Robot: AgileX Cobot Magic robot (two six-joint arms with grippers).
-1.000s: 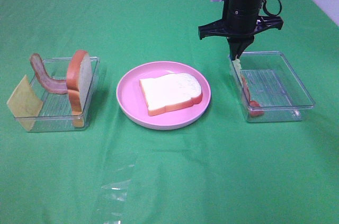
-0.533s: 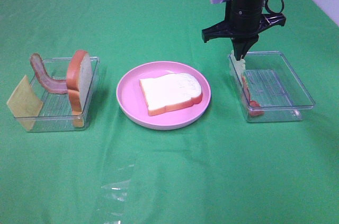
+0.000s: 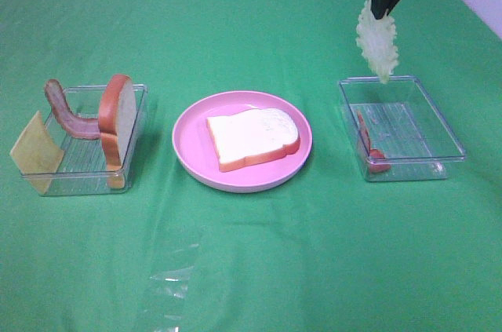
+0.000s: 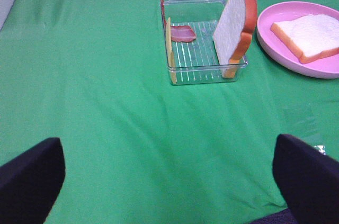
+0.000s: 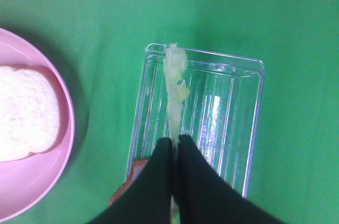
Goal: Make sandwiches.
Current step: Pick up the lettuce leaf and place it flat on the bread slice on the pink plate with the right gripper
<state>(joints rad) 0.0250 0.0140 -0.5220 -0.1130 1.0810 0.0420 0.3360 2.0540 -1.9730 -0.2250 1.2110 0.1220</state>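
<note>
Right claw (image 3: 382, 9) pinched shut on pale-green lettuce leaf (image 3: 376, 41); below-left, 1 white orange-crusted bread slice (image 3: 252, 137) on round pink plate (image 3: 192, 155); remaining layers unplaced.

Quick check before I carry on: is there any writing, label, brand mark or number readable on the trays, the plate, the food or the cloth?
None: no word, label, number or sign can be read in any view.
The pink plate, the left tray, the right tray, the bread slice, the lettuce held by the right gripper and the green cloth all look unmarked.
</note>
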